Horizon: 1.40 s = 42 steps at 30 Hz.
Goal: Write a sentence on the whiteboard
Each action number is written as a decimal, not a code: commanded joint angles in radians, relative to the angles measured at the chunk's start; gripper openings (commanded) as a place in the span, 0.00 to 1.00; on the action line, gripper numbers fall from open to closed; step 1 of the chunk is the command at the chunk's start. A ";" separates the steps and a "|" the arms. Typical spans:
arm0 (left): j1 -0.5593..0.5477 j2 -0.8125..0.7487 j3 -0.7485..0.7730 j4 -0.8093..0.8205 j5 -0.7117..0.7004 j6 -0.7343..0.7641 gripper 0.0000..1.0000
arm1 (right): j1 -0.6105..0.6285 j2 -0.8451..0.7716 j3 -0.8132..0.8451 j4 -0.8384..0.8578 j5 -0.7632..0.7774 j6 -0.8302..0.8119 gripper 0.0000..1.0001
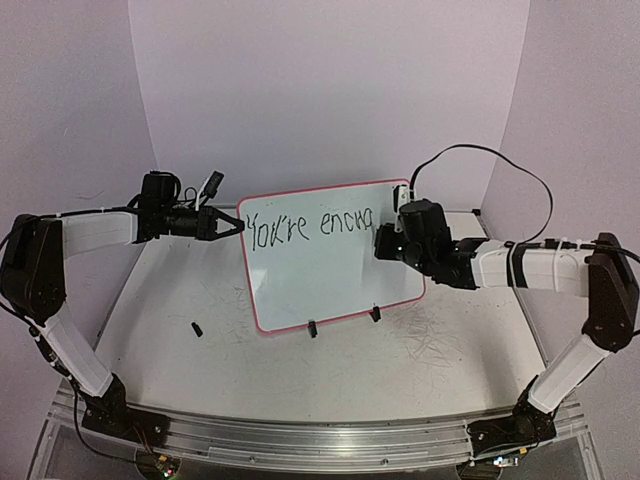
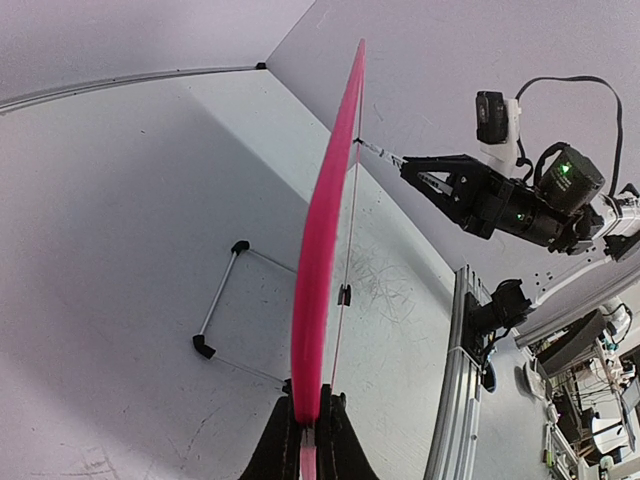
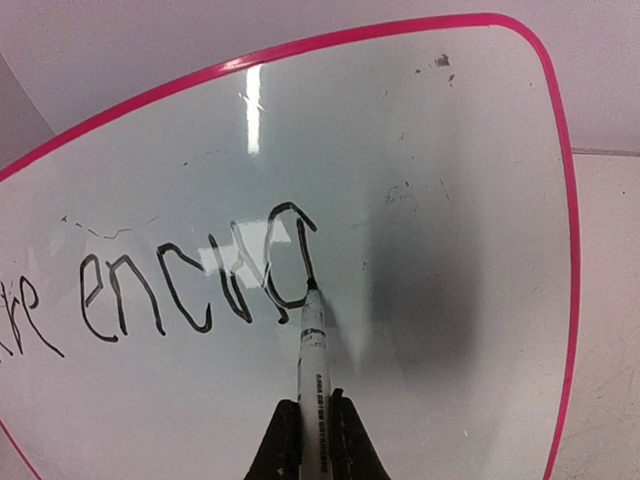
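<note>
Right wrist view: right hand [image 3: 314, 408] pinches the marker [image 3: 312, 345], tip on the whiteboard [image 3: 460, 180] where the sentence [image 3: 185, 300] ends, blank space to its right; left wrist view: left hand [image 2: 310, 402] clamps the edge.

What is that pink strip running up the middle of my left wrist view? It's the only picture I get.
Observer: That's the whiteboard's rim seen edge-on. From above, its white face carries black handwriting: "You're enou" plus a half-formed letter.
Visitor: And the thin rod the other arm pokes at it?
Observer: A marker. The right pincer is shut on it, and its tip touches that last letter.
</note>
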 commanded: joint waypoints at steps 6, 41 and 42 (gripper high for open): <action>-0.037 -0.019 0.034 -0.027 0.008 0.027 0.00 | 0.030 -0.035 -0.062 -0.035 -0.031 0.059 0.00; -0.040 -0.020 0.036 -0.037 0.002 0.036 0.00 | -0.065 -0.040 0.099 0.005 -0.038 -0.075 0.00; -0.040 -0.021 0.037 -0.037 0.003 0.037 0.00 | -0.067 -0.035 0.106 0.007 -0.042 -0.077 0.00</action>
